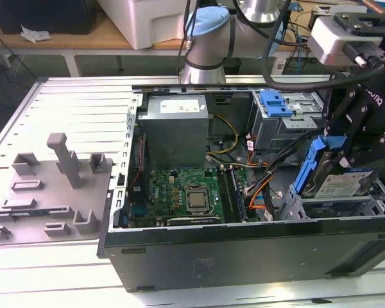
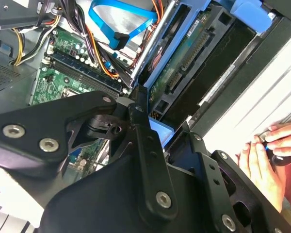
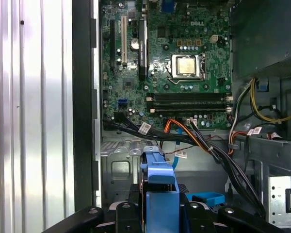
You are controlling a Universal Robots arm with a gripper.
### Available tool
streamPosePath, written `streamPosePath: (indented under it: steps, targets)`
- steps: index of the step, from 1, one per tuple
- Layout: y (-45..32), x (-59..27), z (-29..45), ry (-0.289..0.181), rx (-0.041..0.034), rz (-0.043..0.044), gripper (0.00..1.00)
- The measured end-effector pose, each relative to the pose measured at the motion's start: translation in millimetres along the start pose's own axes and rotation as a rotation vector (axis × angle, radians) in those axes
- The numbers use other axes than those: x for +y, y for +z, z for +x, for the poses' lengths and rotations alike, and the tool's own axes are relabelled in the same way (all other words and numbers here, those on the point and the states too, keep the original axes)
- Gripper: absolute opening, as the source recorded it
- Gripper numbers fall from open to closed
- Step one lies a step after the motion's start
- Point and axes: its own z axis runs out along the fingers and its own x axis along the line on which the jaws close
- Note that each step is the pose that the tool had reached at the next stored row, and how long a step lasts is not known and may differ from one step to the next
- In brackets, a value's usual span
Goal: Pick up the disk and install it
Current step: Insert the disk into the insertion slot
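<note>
Orange wires [image 3: 179, 124] and a grey cage [image 1: 346, 206] crowd the open computer [image 1: 244, 253]. The tool [image 1: 337, 147] is squeezed tight on the tilted disk [image 1: 341, 185].

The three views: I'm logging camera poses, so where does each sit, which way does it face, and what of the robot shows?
Exterior view: off the arm, looking down into the computer case; the arm and the gripper holding the disk show.
First wrist view: on the wrist, facing past the gripper and disk onto the motherboard.
Second wrist view: on the wrist, facing along the gripper's links at the disk; a person's hand beside the case.
Shared: all show the motherboard.
</note>
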Motion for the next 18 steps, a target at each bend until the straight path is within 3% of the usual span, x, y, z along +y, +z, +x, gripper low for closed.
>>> streamPosePath:
  steps: [18]
  targets:
    - [4.8, -0.2, 0.1, 0.000, -0.0001, 0.0000, 0.38]
